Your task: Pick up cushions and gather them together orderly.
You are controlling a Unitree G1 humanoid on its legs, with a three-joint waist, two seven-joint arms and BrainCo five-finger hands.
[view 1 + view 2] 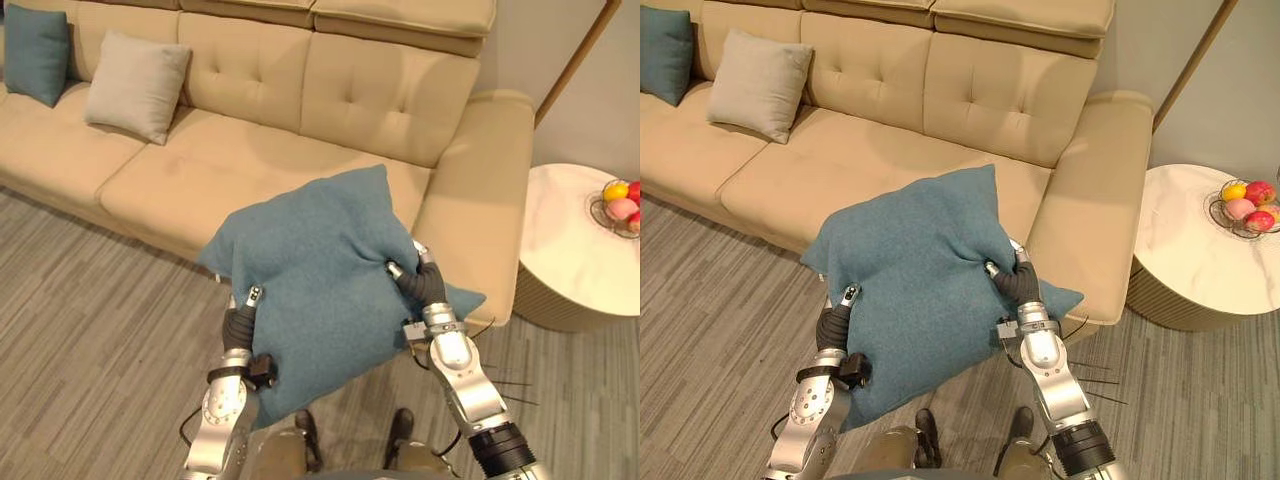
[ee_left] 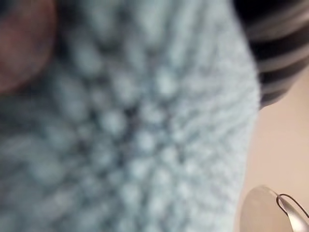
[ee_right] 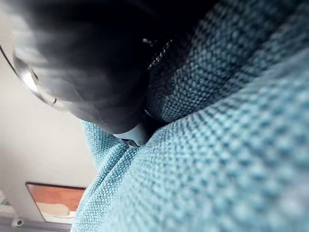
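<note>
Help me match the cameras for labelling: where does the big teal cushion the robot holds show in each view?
Left eye view: teal cushion at centre, between the left hand and right hand.
Right eye view: centre, a little further left.
Left wrist view: very close, beside the hand's dark ribbed cover.
Right wrist view: close up, bunched against the hand's dark cover.
Shared landmark: beige sofa behind it in both eye views.

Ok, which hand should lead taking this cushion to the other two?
Probably left. The right hand and left hand are both on the big teal cushion, but the left is on the side facing the beige cushion and small teal cushion on the sofa.
</note>
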